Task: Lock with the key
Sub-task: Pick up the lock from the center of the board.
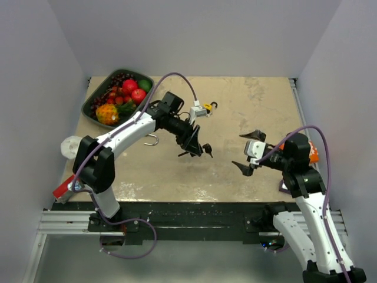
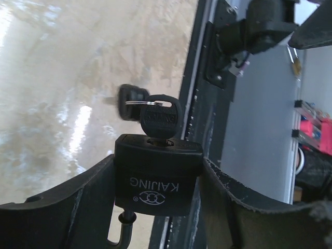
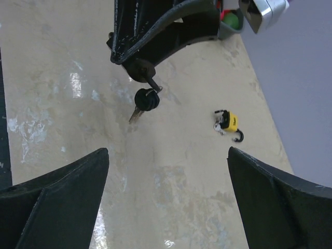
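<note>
My left fingers [image 2: 62,207] are clamped on the black padlock [image 2: 158,176], one against each side of its body. The left gripper [image 1: 191,148] holds it up over the middle of the table [image 1: 253,106].

In the left wrist view the lettering on the lock's face reads upside down. The keyhole end points away from the wrist and the shackle end points back toward it. The key [image 2: 162,122] sits in the keyhole with its black head standing proud of the lock. A ring through that head carries a second key [image 2: 129,98], which hangs off to one side. Only a short piece of the shackle [image 2: 122,231] shows between my fingers, and I cannot tell whether it is pushed home.

My right fingers [image 3: 57,202] are spread wide with nothing between them. The right gripper [image 1: 241,150] hovers over the table to the right of the lock, near it but apart, with its open end turned toward it. From the right wrist I see the left gripper at the top of the view, with the second key dangling beneath it.

Farther back on the table lies a yellow padlock [image 3: 228,122] with small keys of its own, well apart from both grippers. A bowl of fruit [image 1: 87,109] sits at the far left corner. A small metal hook [image 1: 152,140] lies beside the left arm. An orange object [image 1: 315,154] shows behind the right arm, mostly hidden.
</note>
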Action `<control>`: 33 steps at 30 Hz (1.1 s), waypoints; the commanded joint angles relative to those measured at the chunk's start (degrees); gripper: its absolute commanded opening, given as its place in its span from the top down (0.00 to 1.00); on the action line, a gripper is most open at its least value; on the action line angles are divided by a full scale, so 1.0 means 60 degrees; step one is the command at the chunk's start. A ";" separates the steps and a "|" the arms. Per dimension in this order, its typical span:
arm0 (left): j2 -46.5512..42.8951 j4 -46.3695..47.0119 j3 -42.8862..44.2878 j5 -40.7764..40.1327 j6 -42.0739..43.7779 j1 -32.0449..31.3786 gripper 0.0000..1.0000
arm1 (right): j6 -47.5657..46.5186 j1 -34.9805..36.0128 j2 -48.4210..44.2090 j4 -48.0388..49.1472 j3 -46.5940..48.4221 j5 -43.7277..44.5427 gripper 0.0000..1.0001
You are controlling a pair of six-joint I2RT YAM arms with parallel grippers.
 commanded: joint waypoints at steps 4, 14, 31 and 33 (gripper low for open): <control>-0.0653 -0.0319 -0.0090 0.2201 0.0645 -0.0639 1.00 | -0.2417 0.0504 -0.0117 -0.0364 -0.0171 -0.1380 0.02; -0.0096 -0.1007 0.0247 0.2846 0.1055 -0.1078 1.00 | -0.2100 0.2933 0.0544 0.0729 -0.0521 -0.0414 0.27; 0.0138 -0.1227 0.0335 0.2919 0.1070 -0.1386 1.00 | -0.0956 0.5222 0.1950 0.2504 -0.0888 0.0992 0.39; 0.0124 -0.1242 0.0349 0.2934 0.1099 -0.1386 1.00 | -0.1014 0.5251 0.1979 0.2563 -0.0975 0.1051 0.40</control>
